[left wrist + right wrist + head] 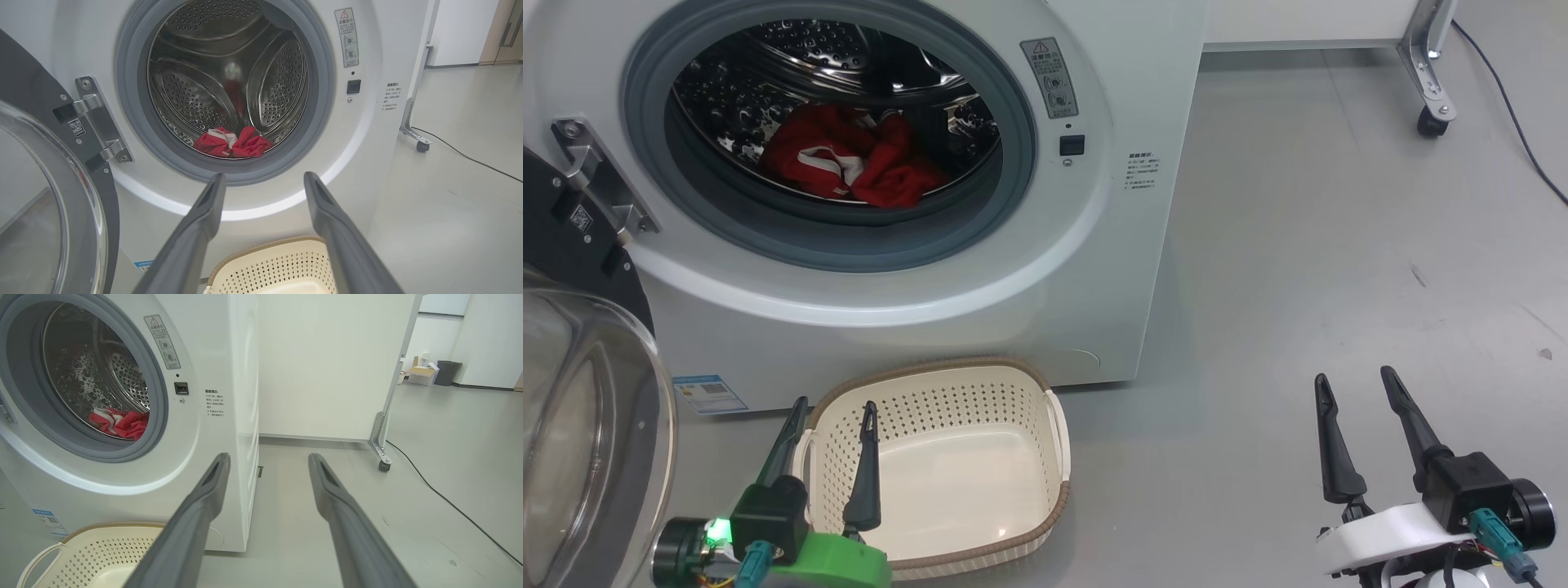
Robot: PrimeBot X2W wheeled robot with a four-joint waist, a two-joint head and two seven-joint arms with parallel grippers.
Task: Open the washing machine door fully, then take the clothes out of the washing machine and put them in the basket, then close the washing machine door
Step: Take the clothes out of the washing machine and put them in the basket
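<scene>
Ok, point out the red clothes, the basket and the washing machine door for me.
red clothes (849,159), head view, middle of the heap.
basket (931,404), head view, perforated far wall.
washing machine door (580,441), head view, glass window.

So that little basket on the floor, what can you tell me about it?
The basket is small, cream plastic, rounded rectangular, with perforated walls, a smooth bottom, a brown woven-look rim and white side handles. It stands upright and empty on the grey floor, close before the washing machine. The left end effector, open, overlaps its left edge in the head view; touch cannot be told.
</scene>
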